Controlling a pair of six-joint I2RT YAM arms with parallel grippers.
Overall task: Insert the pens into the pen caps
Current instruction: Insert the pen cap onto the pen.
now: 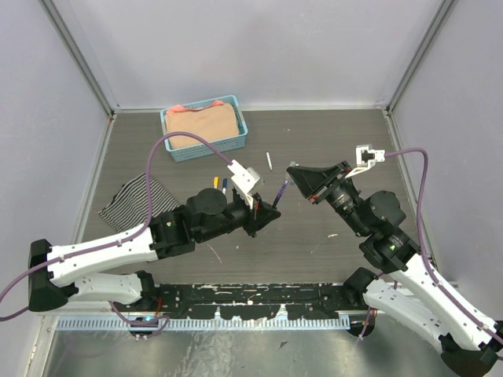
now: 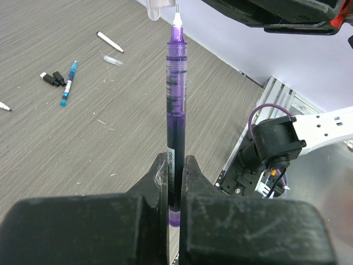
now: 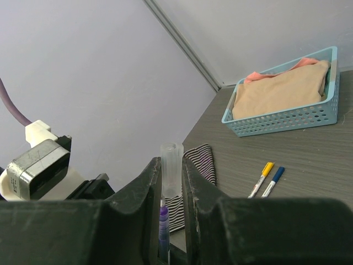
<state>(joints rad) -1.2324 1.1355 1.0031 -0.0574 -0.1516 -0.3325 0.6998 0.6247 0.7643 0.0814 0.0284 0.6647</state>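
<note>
On the far left of your dark wood-grain desk (image 1: 338, 141) sits a light blue plastic basket (image 1: 211, 149). Its lattice walls are filled to the top by a folded beige cloth (image 1: 203, 126), and an orange cloth (image 1: 182, 107) peeks out at the far rim. Nearer you, by the desk's left edge and close to the basket, a black-and-white striped cloth (image 1: 132, 200) lies spread flat. Pale lilac walls (image 1: 259, 47) close in the desk on three sides, joined by metal corner posts (image 1: 78, 55). The right wrist view gives you the same basket (image 3: 287, 118), beige cloth (image 3: 278, 91) and striped cloth (image 3: 205, 160) from low down.
</note>
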